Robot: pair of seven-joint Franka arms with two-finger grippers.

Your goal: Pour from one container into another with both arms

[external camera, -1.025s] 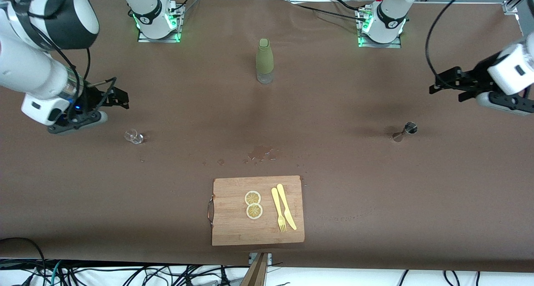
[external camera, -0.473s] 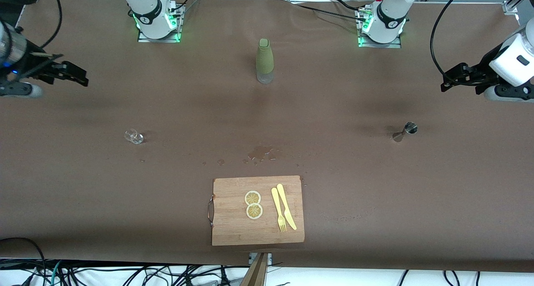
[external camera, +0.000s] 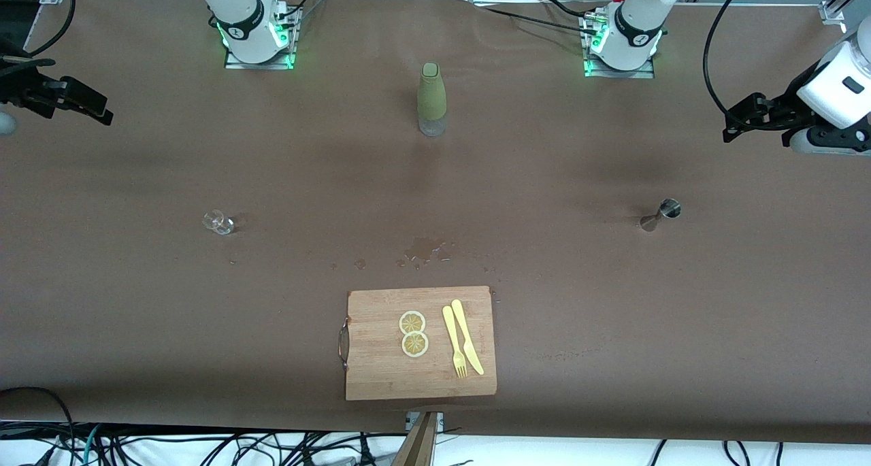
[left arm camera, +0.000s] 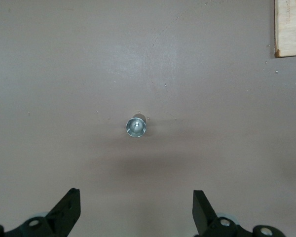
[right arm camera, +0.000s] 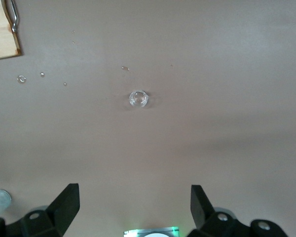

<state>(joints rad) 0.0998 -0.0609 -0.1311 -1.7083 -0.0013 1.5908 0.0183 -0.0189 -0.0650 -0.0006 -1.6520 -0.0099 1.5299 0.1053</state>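
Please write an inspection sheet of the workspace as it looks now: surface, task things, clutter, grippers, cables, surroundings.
Surface: brown table cover; wet spill between bottle and board.
Job's things: glass cup toward the right arm's end; steel jigger toward the left arm's end; both untouched.
Clutter: green bottle; cutting board with lemon slices, plastic fork, plastic knife.
Grippers: right gripper and left gripper raised near the table ends, jaws open, empty.
Cables: black cables below the table's near edge.
Surroundings: two more white robot arms at the table's far edge.
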